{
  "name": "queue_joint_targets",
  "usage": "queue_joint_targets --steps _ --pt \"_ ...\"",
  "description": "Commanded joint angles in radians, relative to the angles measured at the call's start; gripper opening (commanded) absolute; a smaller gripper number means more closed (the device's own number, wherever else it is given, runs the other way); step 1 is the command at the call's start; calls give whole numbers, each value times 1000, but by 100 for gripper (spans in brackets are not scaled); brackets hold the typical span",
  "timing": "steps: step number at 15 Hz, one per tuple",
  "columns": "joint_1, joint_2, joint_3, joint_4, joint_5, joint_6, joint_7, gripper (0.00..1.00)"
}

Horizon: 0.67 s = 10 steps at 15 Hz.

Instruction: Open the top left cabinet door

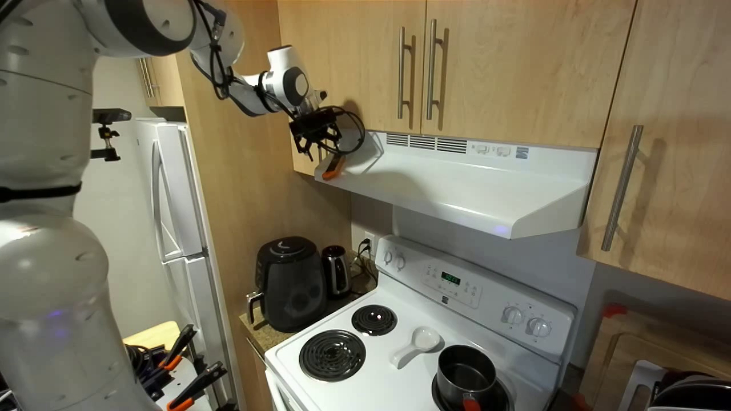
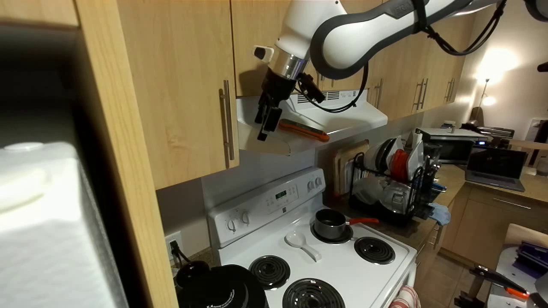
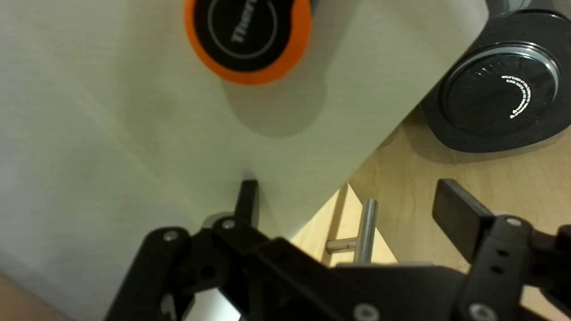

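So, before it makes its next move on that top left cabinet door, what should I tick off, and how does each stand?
1. Cabinet door shut, ready to be opened: ok.
2. Tool open and holding nothing: ok.
3. Tool at the door's steel bar handle: not ok; an exterior view shows a gap between them.
4. Fingertips clear of the range hood: cannot tell; one looks very close in the wrist view.
5. Orange-edged device on the hood apart from the fingertips: ok in the wrist view, though it is nearby.
6. Black appliance lower than the door: ok.
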Motion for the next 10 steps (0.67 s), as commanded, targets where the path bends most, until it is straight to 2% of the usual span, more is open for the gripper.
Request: queue_joint_targets --steps 1,5,10 --pt "-3 2 4 5 -3 -4 2 100" --pt "-3 2 4 5 -3 -4 2 100" --pt "30 -37 9 -21 -24 -26 55 100"
